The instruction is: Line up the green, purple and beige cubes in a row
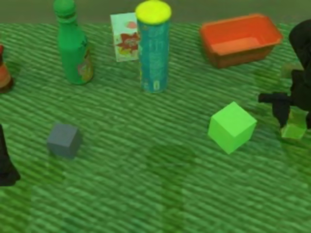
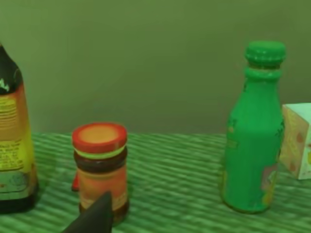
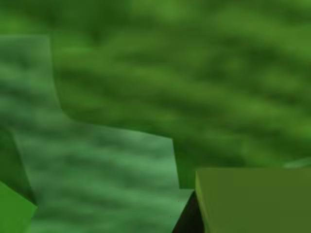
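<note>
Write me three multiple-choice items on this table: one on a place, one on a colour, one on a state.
1. Seen from above, the purple cube lies where relative to the green cube?
A. to its left
B. to its right
C. on top of it

2. What colour is the tall can's lid?
A. red
B. yellow
C. blue

3. How is the green bottle placed?
A. tipped over
B. standing upright
C. upside down

Answers:
1 A: it sits on the table's left side, apart from the green cube.
2 B: the lid is bright yellow on a teal can.
3 B: its cap is uppermost in both views that show it.
</note>
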`<state>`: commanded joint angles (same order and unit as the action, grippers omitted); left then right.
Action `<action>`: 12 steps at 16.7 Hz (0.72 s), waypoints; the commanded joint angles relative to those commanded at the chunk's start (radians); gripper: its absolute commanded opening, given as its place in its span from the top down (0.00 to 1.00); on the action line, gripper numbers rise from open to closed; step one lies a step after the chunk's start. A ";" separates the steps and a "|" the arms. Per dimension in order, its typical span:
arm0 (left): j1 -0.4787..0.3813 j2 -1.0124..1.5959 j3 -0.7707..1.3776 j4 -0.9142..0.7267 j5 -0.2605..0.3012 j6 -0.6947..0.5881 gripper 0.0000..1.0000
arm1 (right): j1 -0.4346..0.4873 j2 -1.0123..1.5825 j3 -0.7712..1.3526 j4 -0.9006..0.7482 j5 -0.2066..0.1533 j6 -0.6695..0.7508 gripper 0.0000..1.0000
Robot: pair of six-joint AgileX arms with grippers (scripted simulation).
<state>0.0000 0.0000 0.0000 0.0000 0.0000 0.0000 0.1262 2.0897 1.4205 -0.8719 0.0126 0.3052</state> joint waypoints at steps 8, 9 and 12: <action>0.000 0.000 0.000 0.000 0.000 0.000 0.00 | 0.001 -0.060 0.070 -0.130 -0.001 -0.002 1.00; 0.000 0.000 0.000 0.000 0.000 0.000 0.00 | 0.003 -0.060 0.071 -0.131 -0.001 0.000 1.00; 0.000 0.000 0.000 0.000 0.000 0.000 0.00 | 0.071 -0.059 0.082 -0.144 0.001 0.045 1.00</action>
<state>0.0000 0.0000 0.0000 0.0000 0.0000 0.0000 0.1972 2.0305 1.5029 -1.0161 0.0136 0.3498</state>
